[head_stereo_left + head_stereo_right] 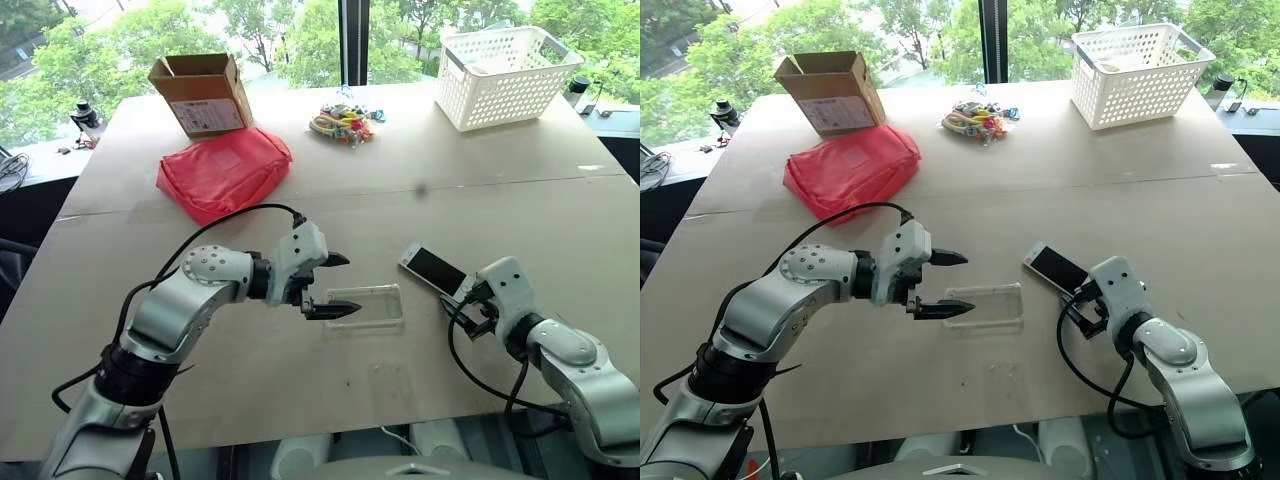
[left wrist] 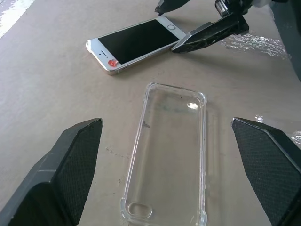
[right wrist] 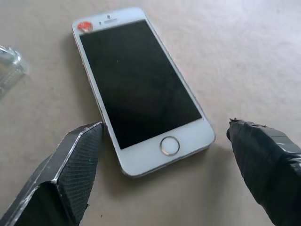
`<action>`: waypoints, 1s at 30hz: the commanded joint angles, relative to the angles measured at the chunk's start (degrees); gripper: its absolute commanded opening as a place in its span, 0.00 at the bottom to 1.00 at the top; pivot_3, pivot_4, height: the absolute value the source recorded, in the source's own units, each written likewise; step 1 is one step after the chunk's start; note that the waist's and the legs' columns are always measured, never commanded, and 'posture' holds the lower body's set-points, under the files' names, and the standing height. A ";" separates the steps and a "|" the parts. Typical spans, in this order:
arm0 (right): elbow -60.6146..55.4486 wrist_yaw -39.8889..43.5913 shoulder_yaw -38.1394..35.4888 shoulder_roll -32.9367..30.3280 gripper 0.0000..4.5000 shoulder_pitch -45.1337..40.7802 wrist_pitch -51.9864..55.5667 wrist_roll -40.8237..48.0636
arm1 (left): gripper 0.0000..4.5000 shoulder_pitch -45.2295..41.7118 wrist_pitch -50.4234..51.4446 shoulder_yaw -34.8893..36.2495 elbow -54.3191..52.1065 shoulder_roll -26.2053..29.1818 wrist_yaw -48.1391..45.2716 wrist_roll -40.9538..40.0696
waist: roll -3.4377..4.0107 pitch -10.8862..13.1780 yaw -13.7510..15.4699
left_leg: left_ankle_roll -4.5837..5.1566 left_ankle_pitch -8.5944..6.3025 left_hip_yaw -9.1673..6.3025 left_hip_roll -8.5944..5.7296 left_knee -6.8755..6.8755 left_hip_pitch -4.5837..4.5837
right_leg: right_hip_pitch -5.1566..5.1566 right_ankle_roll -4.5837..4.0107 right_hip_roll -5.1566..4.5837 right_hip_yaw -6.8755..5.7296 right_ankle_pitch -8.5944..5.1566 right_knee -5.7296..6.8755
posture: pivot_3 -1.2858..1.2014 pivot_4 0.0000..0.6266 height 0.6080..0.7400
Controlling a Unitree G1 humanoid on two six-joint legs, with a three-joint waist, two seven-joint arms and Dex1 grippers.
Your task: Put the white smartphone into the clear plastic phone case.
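We bracket the case and line up on the phone

Our left gripper (image 1: 332, 285) hangs released at the clear plastic phone case (image 1: 366, 305), lying hollow-up to receive; the white smartphone (image 1: 432, 269) lies screen-up just beside it, our right gripper (image 3: 164, 150) spread, straddling its home-button end.

An office or lab test room: a wide bare desk (image 1: 520, 230) by tall windows (image 1: 300, 40) over trees, carrying a cardboard box (image 1: 203, 95), white basket (image 1: 505, 75) and red pouch (image 1: 225, 172).
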 commanded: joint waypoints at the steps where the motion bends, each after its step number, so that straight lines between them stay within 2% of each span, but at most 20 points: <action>1: 6.21 8.01 -3.03 -2.29 1.00 0.50 -13.65 2.93 | 0.99 -1.19 -0.45 1.61 -1.22 -0.30 -0.05 -1.07 | 0.00 0.00 0.01 | 0.00 0.00 0.01 0.00 0.00 0.00 | 0.00 0.00 0.00 0.01 0.00 0.01 | 0.52 0.24 1.00; 9: 24.38 18.41 -0.68 -5.56 1.00 -8.15 -24.94 4.45 | 0.99 -3.13 -2.11 3.51 -2.48 -0.43 3.15 1.06 | 0.01 0.01 -0.16 | 0.00 0.00 0.10 0.02 0.01 0.10 | 0.01 -0.01 0.03 0.09 0.00 0.16 | 0.52 0.24 1.00; 20: 34.19 30.69 5.52 -7.15 1.00 -12.79 -34.77 4.11 | 0.99 -2.08 -0.71 3.98 -6.90 1.74 5.51 1.37 | 0.01 0.01 -0.28 | -0.11 0.07 0.13 0.04 0.01 0.12 | 0.01 -0.01 0.03 0.14 0.00 0.18 | 0.52 0.24 1.00; 24: 38.20 29.61 6.52 -7.41 1.00 -15.11 -34.63 2.22 | 0.99 -1.97 -0.93 3.76 -6.99 1.98 6.01 1.75 | -0.03 -0.01 -0.64 | -0.05 0.03 0.21 0.04 0.02 0.27 | 0.07 -0.01 0.05 0.21 0.00 0.28 | 0.52 0.24 1.00; 30: 37.52 21.22 4.35 -3.99 1.00 -13.91 -32.23 1.90 | 0.99 -1.29 -0.36 4.19 -7.78 1.85 7.00 1.37 | -0.06 -0.03 -1.26 | 0.02 -0.01 0.36 0.05 0.01 0.78 | 0.43 -0.01 0.06 0.38 0.00 0.42 | 0.52 0.24 1.00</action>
